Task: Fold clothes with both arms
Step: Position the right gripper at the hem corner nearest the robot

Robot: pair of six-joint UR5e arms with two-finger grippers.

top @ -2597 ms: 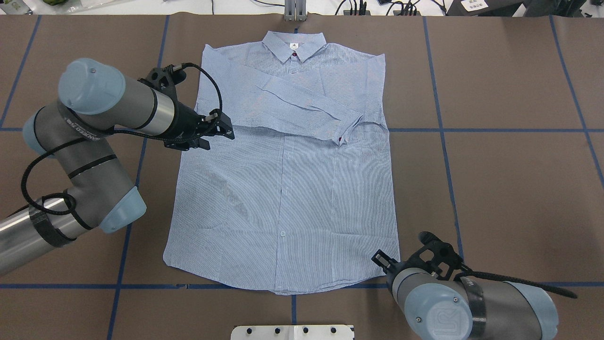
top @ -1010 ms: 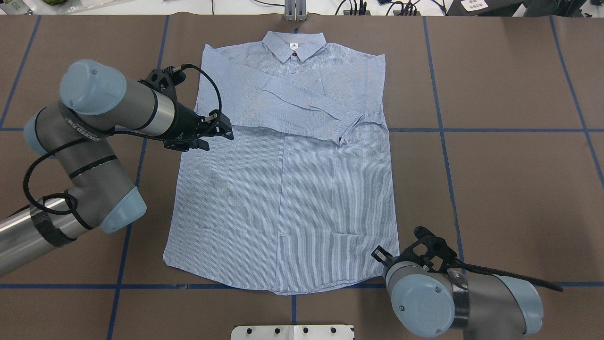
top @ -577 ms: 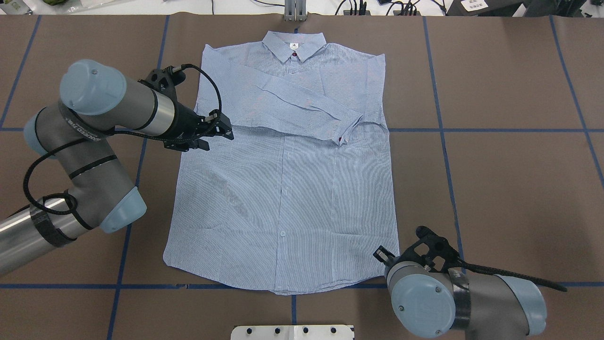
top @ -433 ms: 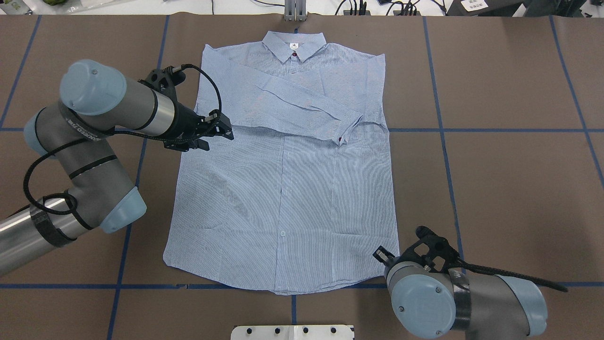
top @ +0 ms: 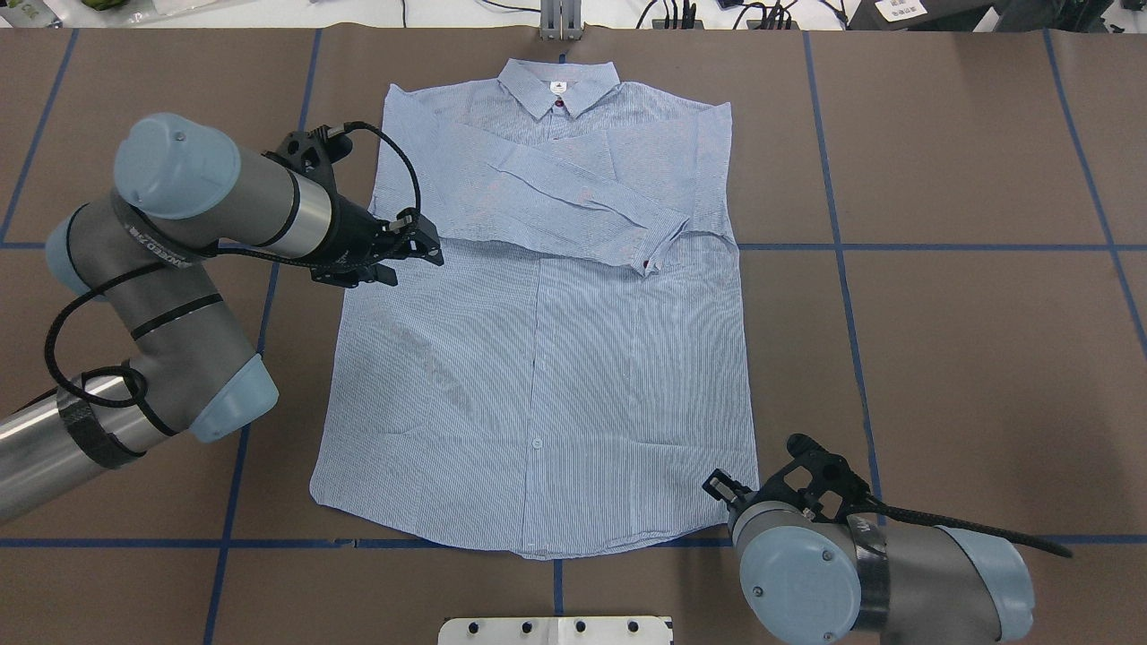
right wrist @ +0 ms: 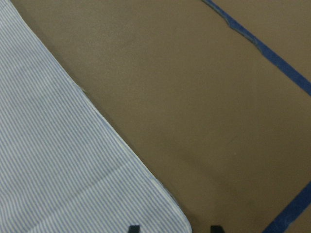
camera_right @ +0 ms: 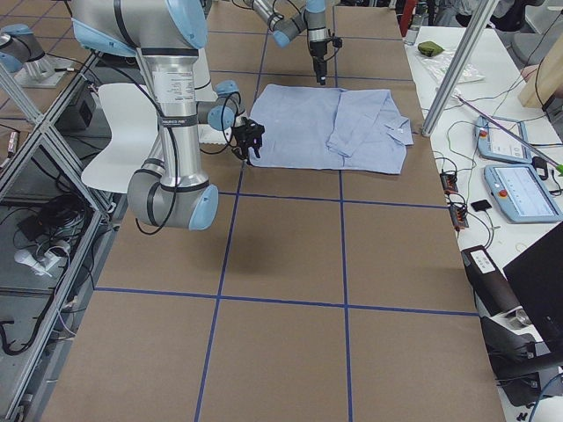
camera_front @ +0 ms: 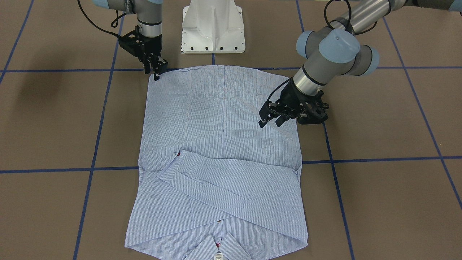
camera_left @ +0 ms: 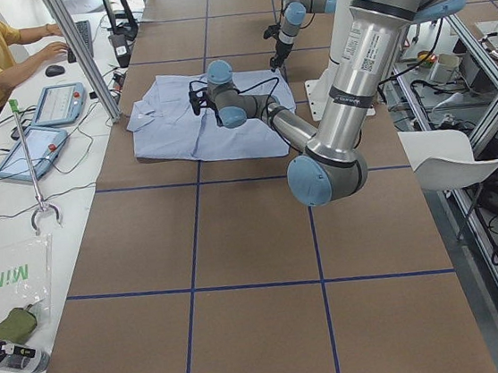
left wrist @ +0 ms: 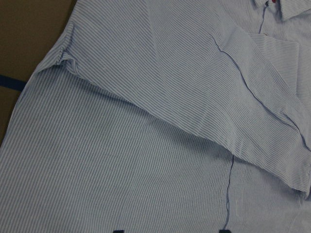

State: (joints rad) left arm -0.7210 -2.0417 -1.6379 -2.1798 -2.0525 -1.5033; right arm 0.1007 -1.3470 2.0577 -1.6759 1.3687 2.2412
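A light blue, finely white-striped long-sleeved button-up shirt [top: 538,376] lay flat and front-up on the brown paper-covered counter [top: 968,358], which was marked into squares by blue tape lines [top: 941,247]. The collar [top: 558,85] pointed to the far side and the hem [top: 538,548] lay near the white flared pedestal base [camera_front: 213,27]. One sleeve [top: 556,193] was folded diagonally across the chest, with its cuff [top: 659,242] close to the shirt's right edge.

The silver-grey left arm [top: 215,206] reached in from the left. Its jaws stood apart and held nothing, poised over the shirt's left side just below the folded sleeve. The left wrist view showed both fingertips [left wrist: 119,230] spread at the bottom edge above striped cloth.

The silver-grey right arm [camera_front: 146,18] pointed straight down at the shirt's near right hem corner [right wrist: 180,218]. Its jaws were also parted. In the right wrist view that corner lay between the two fingertips [right wrist: 133,228], with bare counter to the right. Whether those fingertips touched the cloth could not be told. In the overhead view the arm's jaws showed at that corner.
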